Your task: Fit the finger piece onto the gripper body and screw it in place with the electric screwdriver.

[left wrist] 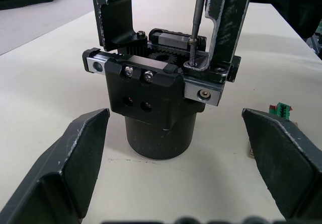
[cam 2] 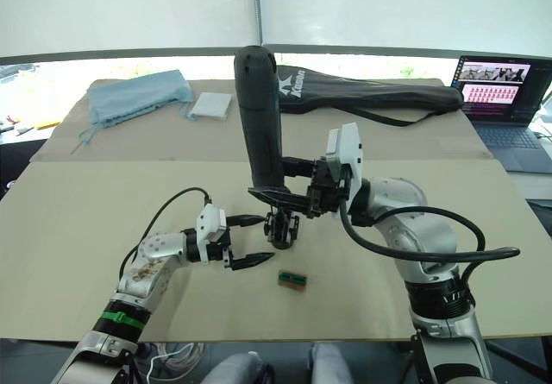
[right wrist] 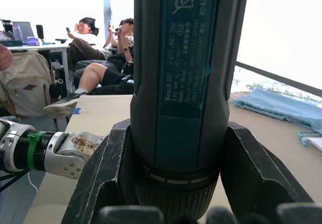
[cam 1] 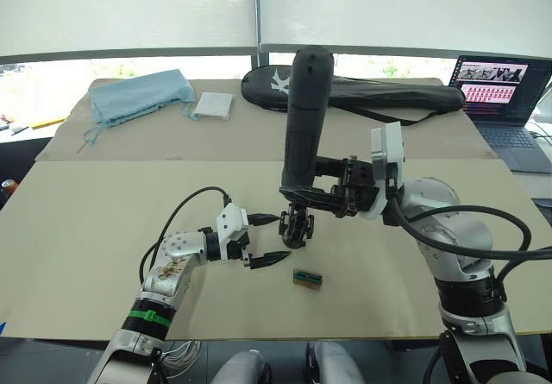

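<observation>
Left eye view: beige table (cam 1: 103, 229) before bright windows, gripper body (cam 1: 295, 226) upright at centre, right gripper (cam 1: 323, 190) clamping vertical electric screwdriver (cam 1: 304, 116) bit-down onto it, left gripper (cam 1: 267, 237) spread wide just beside, 1 laptop (cam 1: 496, 99) far right.

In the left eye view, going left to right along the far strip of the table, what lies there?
Blue cloth bag → white folded packet → long black racket bag → open laptop at the right edge.
</observation>
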Action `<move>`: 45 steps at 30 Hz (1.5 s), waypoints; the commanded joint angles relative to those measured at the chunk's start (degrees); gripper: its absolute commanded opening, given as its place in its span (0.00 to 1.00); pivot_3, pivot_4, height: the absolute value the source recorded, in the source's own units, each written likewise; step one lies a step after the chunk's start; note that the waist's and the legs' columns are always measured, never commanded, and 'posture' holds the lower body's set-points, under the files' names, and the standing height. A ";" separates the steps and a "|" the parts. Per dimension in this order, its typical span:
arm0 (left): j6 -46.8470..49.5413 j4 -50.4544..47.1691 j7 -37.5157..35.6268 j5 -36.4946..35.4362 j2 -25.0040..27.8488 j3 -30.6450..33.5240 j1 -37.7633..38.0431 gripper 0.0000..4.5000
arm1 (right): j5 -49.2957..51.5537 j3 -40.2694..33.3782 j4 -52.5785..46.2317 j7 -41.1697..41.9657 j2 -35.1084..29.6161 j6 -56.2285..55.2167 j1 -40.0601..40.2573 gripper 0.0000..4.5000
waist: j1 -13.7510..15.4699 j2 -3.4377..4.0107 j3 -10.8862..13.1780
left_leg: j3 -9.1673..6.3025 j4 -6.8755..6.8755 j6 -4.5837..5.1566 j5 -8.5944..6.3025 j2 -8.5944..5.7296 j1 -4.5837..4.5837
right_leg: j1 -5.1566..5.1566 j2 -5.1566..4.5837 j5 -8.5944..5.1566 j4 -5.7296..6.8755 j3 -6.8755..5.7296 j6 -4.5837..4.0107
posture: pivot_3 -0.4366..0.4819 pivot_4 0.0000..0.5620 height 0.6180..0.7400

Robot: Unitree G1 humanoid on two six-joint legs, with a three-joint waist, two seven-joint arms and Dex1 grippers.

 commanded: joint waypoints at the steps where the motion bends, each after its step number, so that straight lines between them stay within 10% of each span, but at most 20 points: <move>1: -1.07 -0.71 -0.19 -0.47 -0.27 0.12 -0.28 1.00 | 0.84 -1.24 -2.00 0.12 -0.50 -0.94 0.04 0.43 | 0.00 0.00 0.00 | 0.00 0.00 0.00 0.00 0.00 0.00 | 0.00 0.00 0.00 0.00 0.00 0.00 | 0.48 0.27 1.00; 45: -2.48 3.19 1.61 1.87 -2.53 -1.15 -1.62 1.00 | 0.70 -0.66 -1.62 -0.23 -0.10 -0.62 -0.80 0.43 | 0.06 0.00 0.00 | 0.00 0.01 0.00 0.00 0.00 0.00 | 0.00 0.00 0.00 0.00 0.00 0.00 | 0.48 0.27 1.00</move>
